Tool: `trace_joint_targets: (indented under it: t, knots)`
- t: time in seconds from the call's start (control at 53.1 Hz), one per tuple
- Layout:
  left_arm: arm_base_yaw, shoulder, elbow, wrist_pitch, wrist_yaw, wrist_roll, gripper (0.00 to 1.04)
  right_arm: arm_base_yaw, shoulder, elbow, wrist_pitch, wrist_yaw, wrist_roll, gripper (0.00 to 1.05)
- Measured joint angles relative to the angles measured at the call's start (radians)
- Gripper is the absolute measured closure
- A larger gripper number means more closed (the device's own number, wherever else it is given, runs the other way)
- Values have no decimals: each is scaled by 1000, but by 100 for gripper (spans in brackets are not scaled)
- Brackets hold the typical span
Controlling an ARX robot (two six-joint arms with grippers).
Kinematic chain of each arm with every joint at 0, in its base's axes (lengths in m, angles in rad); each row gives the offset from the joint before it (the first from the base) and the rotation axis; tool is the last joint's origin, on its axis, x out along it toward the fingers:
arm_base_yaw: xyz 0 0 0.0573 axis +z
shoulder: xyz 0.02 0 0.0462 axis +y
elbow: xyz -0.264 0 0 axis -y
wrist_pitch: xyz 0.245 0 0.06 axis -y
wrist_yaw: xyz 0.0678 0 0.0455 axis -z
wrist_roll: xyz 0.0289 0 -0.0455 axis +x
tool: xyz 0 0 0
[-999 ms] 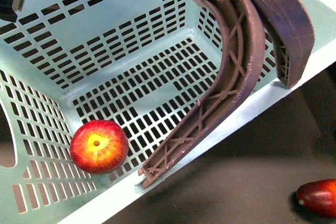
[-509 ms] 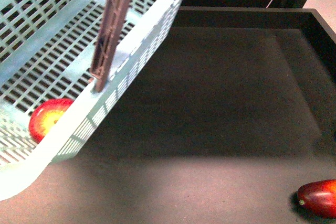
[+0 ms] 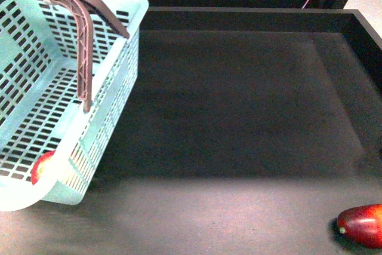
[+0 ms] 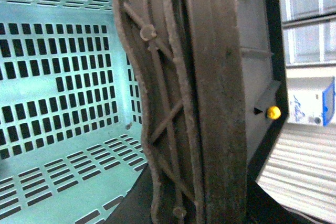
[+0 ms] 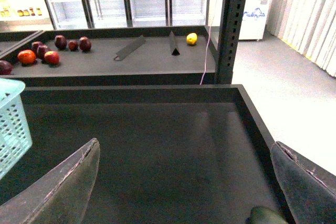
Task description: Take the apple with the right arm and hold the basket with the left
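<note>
The aqua basket (image 3: 36,94) hangs tilted at the left of the front view. My left gripper (image 3: 106,70) is shut on its brownish-purple handle. The apple (image 3: 42,168) lies in the basket's low near corner, mostly hidden by the rim. In the left wrist view the handle fills the middle and the slotted basket wall (image 4: 63,77) sits beside it. My right gripper (image 5: 184,192) is open above the dark tray floor, holding nothing, with a corner of the basket (image 5: 10,124) off to one side.
A darker elongated red fruit (image 3: 361,225) lies at the tray's near right corner. The black tray wall (image 3: 364,34) runs along the right and back. A shelf behind holds several red fruits (image 5: 42,53) and a yellow one (image 5: 191,38). A green object (image 5: 265,216) shows near the right gripper.
In the front view the basket has swung left and away from the camera. The apple has gone from fully showing to mostly hidden behind the rim. The dark red fruit has not moved.
</note>
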Motion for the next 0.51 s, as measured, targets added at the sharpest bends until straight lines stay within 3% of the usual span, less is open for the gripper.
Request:
trace_joint_targets:
  t: [0.283, 0.509]
  knots:
    - [28, 21, -31, -19, -87, -112, 88, 0, 0, 0, 0, 0, 0, 9]
    - [46, 20, -105, -68, -97, -185, 88, 0, 0, 0, 0, 0, 0, 9]
